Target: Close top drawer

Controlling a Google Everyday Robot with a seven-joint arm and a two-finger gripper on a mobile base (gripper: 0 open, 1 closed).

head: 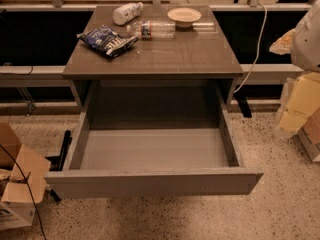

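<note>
The wide, shallow grey box drawer [155, 154] hangs open below the brown bench [165, 54]. It is empty, so probably light and rigid; push squarely mid-front panel [155, 182]. The pincer is partly in view at the far right edge, and it is open.

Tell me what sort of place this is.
Probably a lab or workshop: speckled hard floor, cardboard boxes and a loose cable beside a cabinet whose top drawer stands open. The pincer is partly in view.

Holding the gripper [286, 43] raised at the far right edge, pale arm [310, 39] just behind it, largely cut off
</note>
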